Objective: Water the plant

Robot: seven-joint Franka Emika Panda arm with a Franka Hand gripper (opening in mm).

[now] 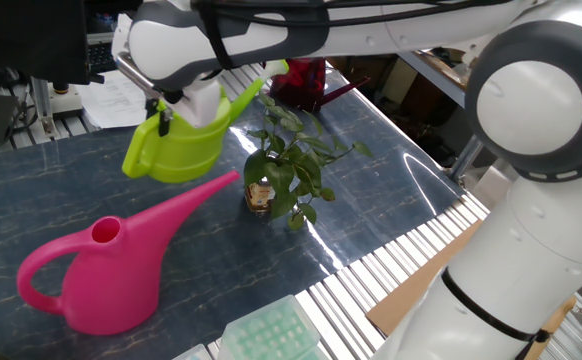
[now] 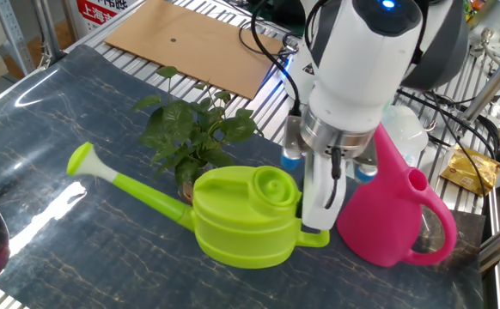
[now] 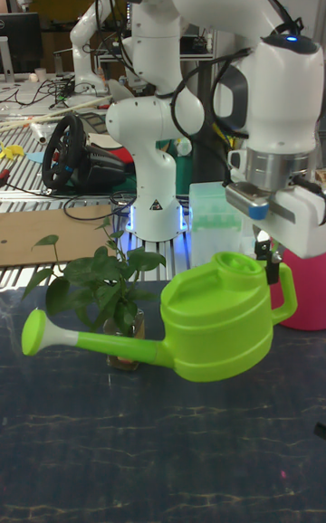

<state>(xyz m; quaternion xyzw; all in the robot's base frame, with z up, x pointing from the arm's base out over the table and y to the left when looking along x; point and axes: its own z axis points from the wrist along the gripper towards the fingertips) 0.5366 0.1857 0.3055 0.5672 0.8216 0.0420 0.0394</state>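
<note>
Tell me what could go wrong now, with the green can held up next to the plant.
The gripper holds the green can only by its thin handle, so it may swing or slip when tilted. Its long spout passes close to the plant and could knock the small jar over. The pink can stands close behind.

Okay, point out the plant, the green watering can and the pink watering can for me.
plant (image 2: 194,137), the other fixed view, on its leaves.
green watering can (image 2: 246,219), the other fixed view, on its body.
pink watering can (image 1: 106,285), one fixed view, on its body.

In the tall fixed view, the watering can (image 3: 222,328) hangs right of the plant (image 3: 104,292), spout (image 3: 54,335) crossing before it.
</note>
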